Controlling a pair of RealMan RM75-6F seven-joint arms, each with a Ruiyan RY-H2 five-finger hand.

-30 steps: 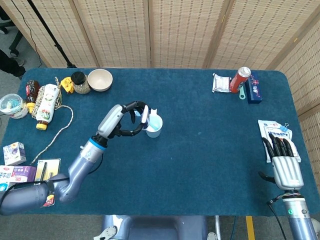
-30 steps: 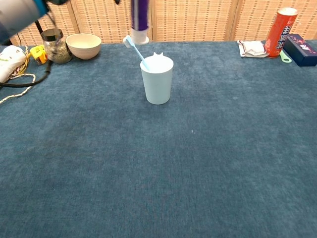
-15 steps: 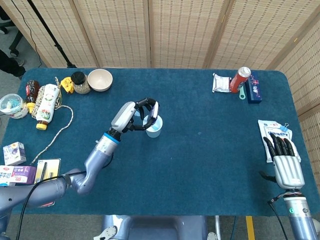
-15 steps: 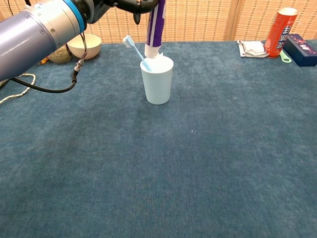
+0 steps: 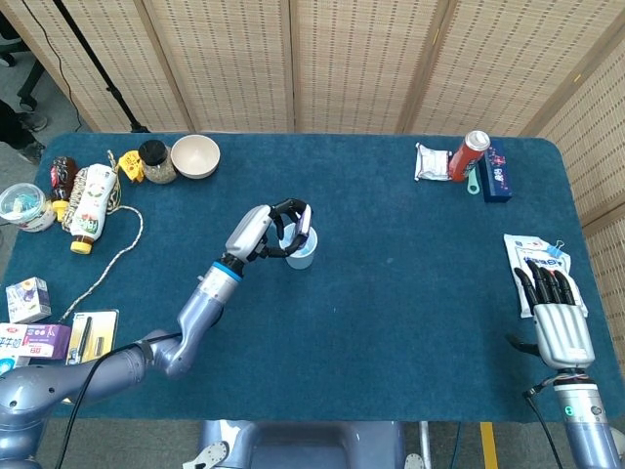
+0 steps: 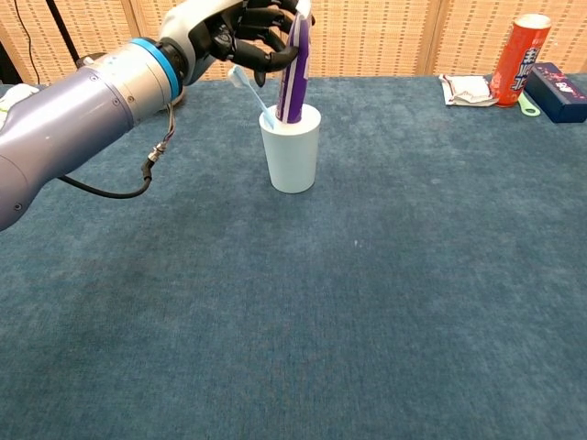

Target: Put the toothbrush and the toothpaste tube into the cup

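Note:
The light blue cup stands upright near the middle of the table. A light blue toothbrush leans out of it to the left. The purple and white toothpaste tube stands cap-down inside the cup, its lower end below the rim. My left hand holds the tube's upper part from the left, fingers curled around it. My right hand is held flat above the table's right edge with its fingers straight and holds nothing; it shows only in the head view.
A cream bowl, a jar, bottles and a cord sit at the far left. A red can, a dark box and a packet stand at the back right. A white packet lies by my right hand.
My left hand has come down over the cup and lowered the toothpaste tube from above the rim into it. The right hand has not moved.

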